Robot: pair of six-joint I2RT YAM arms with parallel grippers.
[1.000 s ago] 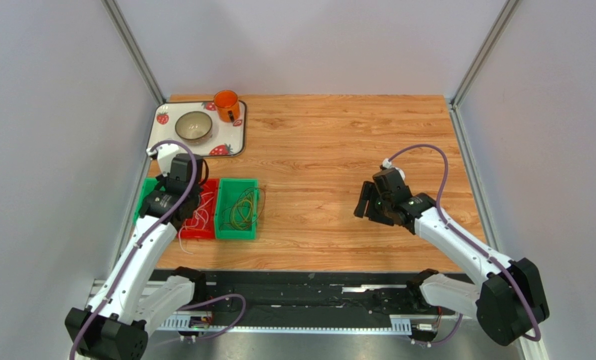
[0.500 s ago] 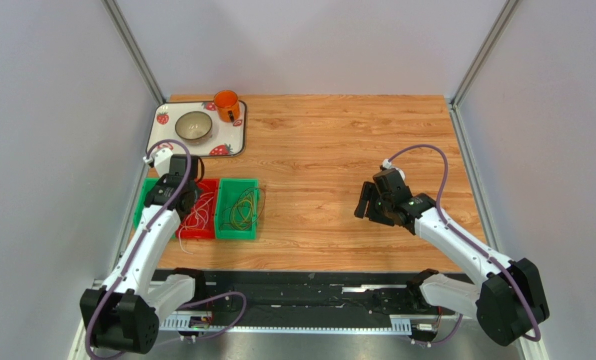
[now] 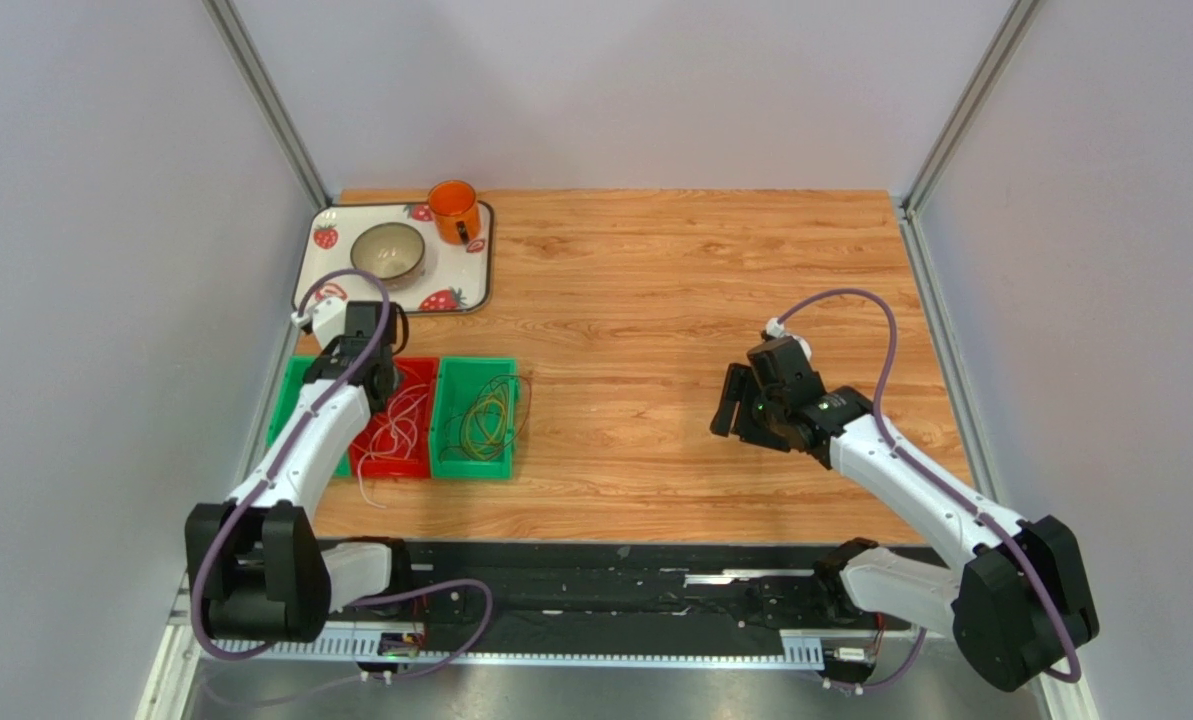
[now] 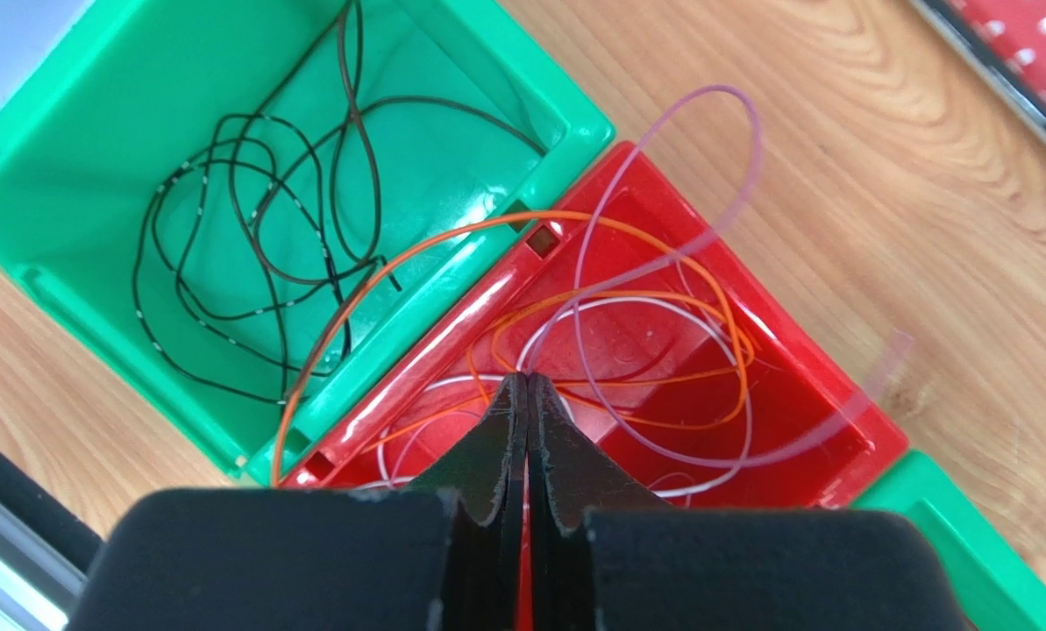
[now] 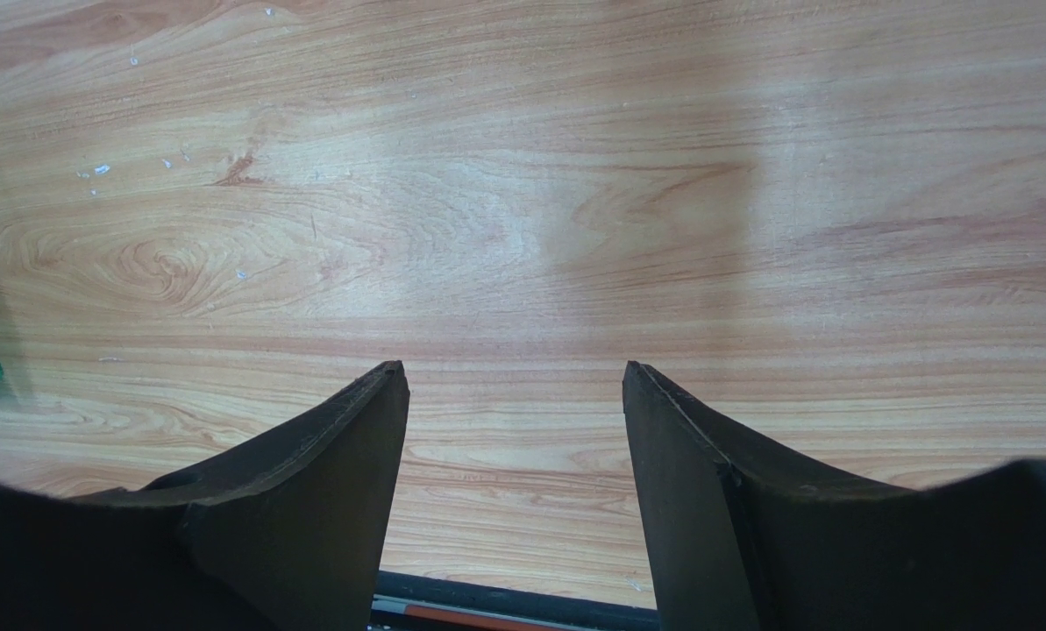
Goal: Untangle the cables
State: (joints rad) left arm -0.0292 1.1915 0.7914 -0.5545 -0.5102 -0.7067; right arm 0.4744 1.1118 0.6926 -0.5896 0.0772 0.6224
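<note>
- Left gripper (image 4: 525, 395): lower centre of wrist view, jaws pressed together. Tips sit at crossing of strands; whether one is pinched, cannot tell.
- Orange cable (image 4: 488, 226), white cable (image 4: 749, 132): looped together in red bin (image 4: 765, 309). Pink loop arcs out over rim, upper right. Likely tangle being worked.
- Dark cable (image 4: 353, 79): alone in green bin (image 4: 80, 118), upper left. Seemingly sorted by colour.
- Right gripper (image 5: 515, 395): jaws spread, nothing between, over bare table (image 5: 554, 158), well apart from bins. Probably on standby.
</note>
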